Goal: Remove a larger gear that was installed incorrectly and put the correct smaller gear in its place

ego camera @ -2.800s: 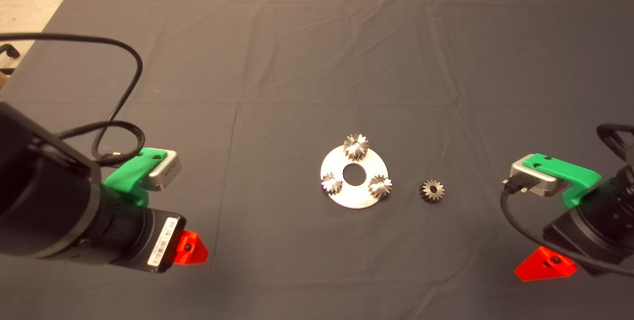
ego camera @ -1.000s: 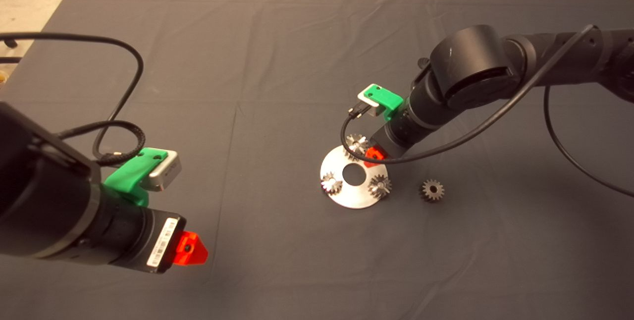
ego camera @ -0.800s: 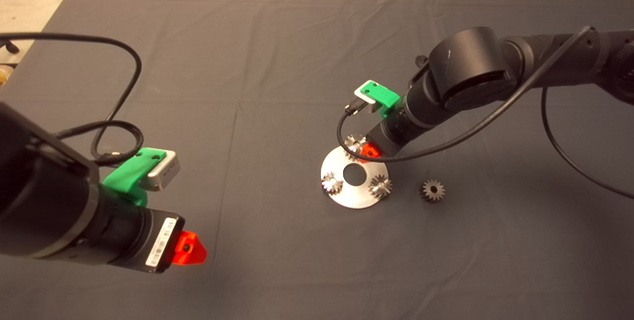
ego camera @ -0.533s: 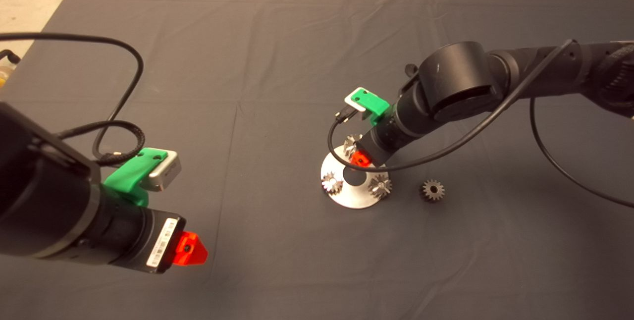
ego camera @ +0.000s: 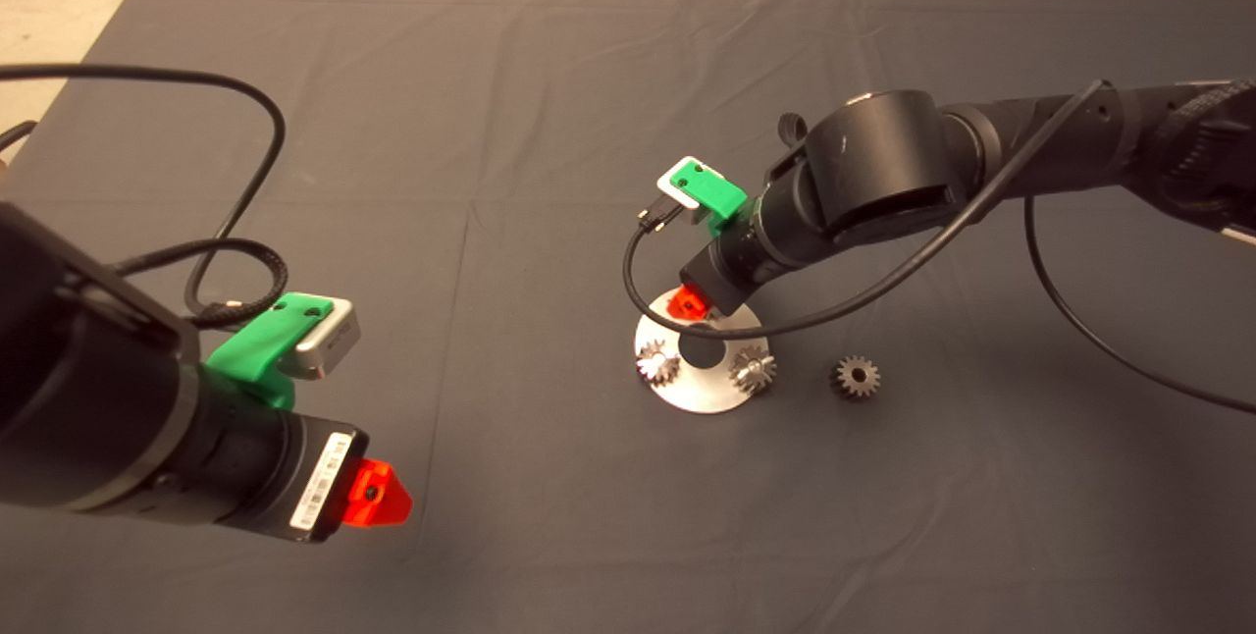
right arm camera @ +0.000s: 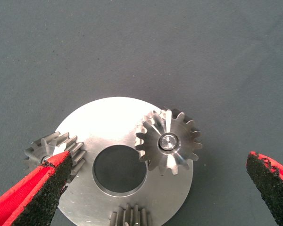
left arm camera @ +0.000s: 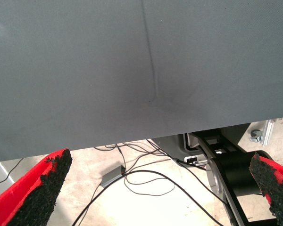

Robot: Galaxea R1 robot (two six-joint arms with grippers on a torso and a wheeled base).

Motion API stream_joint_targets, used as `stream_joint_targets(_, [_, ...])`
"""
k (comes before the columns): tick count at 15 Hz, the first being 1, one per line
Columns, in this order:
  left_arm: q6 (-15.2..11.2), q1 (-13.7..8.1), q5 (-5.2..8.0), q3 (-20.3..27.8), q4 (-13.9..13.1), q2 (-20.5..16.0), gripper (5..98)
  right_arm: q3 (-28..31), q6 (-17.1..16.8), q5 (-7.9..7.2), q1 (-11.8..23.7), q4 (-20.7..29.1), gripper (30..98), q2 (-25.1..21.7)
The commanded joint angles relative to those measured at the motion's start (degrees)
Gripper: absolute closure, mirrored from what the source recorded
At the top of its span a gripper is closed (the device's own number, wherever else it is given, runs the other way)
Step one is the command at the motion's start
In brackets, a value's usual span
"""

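Having swung in from the right edge since the earliest frame, now hovering over the far side of the steel disc (ego camera: 702, 396): right tool (right arm camera: 155, 188), spread wide and gripping nothing. Straddling the larger gear (right arm camera: 168, 141), seated on its bright pin at the disc's rim, one red finger (right arm camera: 37, 188) well out to each side, seemingly lined up for closing on the teeth and lifting straight off. Waiting just beside the disc on the mat (ego camera: 549, 94), ready as the replacement: smaller gear (ego camera: 856, 377).

Hiding the larger gear entirely in the head view, behind the arm; showing it plainly, pin and all, only in the right wrist view. Missing from that wrist view: the smaller gear.

Parked at the tabletop's near left: left tool (left arm camera: 160, 188), spread too and empty.
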Motion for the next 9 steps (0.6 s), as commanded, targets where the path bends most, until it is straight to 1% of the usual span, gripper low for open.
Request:
stream_joint_targets(1, [0.0, -0.5, 0.46, 0.7, -0.6, -0.2, 5.8, -0.8, 0.5, 0.09, 0.6, -2.4, 30.8, 0.1])
stream_joint_targets(2, [0.0, -0.5, 0.46, 0.7, -0.6, -0.2, 5.8, -0.9, 0.8, 0.09, 0.4, -2.4, 30.8, 0.0])
stream_joint_targets(4, [0.0, -0.5, 0.46, 0.7, -0.6, -0.1, 5.8, -0.8, 2.7, 0.00, -0.3, -3.7, 30.8, -0.2])
stream_joint_targets(6, [0.0, -0.5, 0.46, 0.7, -0.6, -0.1, 5.8, -0.8, 3.8, 0.00, -1.1, -4.4, 30.8, -0.3])
stream_joint_targets(8, [0.0, -0.5, 0.40, 0.7, -0.6, -0.1, 5.8, -0.7, 6.5, 0.00, -1.3, -5.2, 30.8, -0.3])
stream_joint_targets(9, [0.0, -0.5, 0.39, 0.7, -0.6, -0.1, 5.8, -0.6, 7.2, 0.00, -1.6, -6.0, 30.8, -0.3])
